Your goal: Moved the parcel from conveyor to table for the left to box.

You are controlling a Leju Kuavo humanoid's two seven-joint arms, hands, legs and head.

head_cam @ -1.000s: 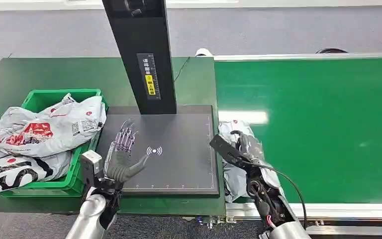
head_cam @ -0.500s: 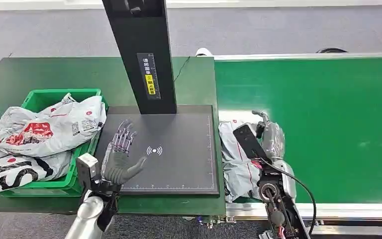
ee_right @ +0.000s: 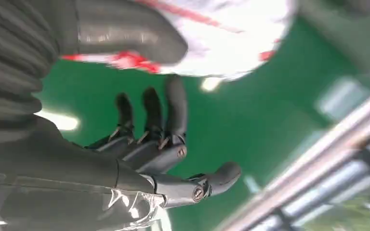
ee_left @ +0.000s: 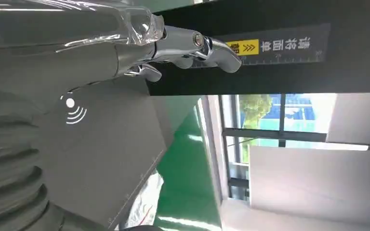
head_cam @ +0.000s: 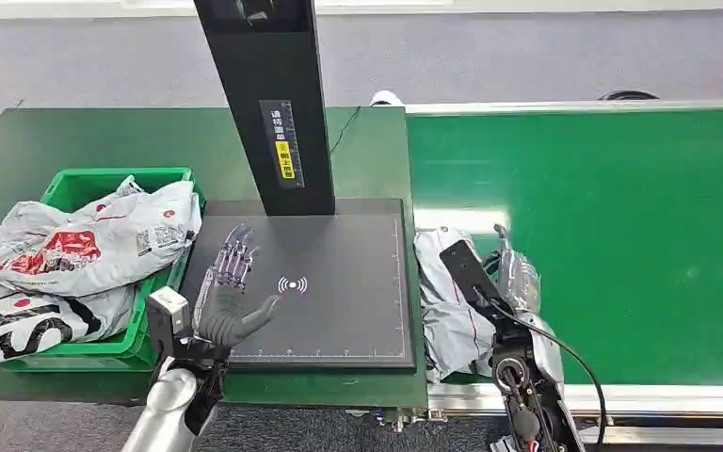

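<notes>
A green bin [head_cam: 75,188] at the left of the dark green tabletop [head_cam: 104,141] is heaped with grey-and-white courier bags [head_cam: 85,250] that spill over its near and left rims. Just right of it lies a black scanning pad [head_cam: 339,282] with a white signal mark, and a black scanner column [head_cam: 268,104] rises from the pad's far edge, its yellow label facing the camera. The green conveyor belt [head_cam: 602,235] fills the right side, and the pad's right edge stands between the belt and the bin. The parcel [head_cam: 447,301], a crumpled grey poly bag with red markings, lies on the belt's left end, just beside the pad's right edge. Compared with half a second ago the right hand [head_cam: 513,273] has drawn slightly nearer and sits against the parcel's right side; the parcel itself has not shifted, and the left hand has barely moved. The right hand is at the parcel with fingers [ee_right: 168,115] extended and thumb apart in the wrist view, the bag close to the thumb; whether it has any grip on the bag cannot be told. The left hand [head_cam: 226,292] hovers over the pad's near-left part, palm open, fingers spread and pointing far, holding nothing.
</notes>
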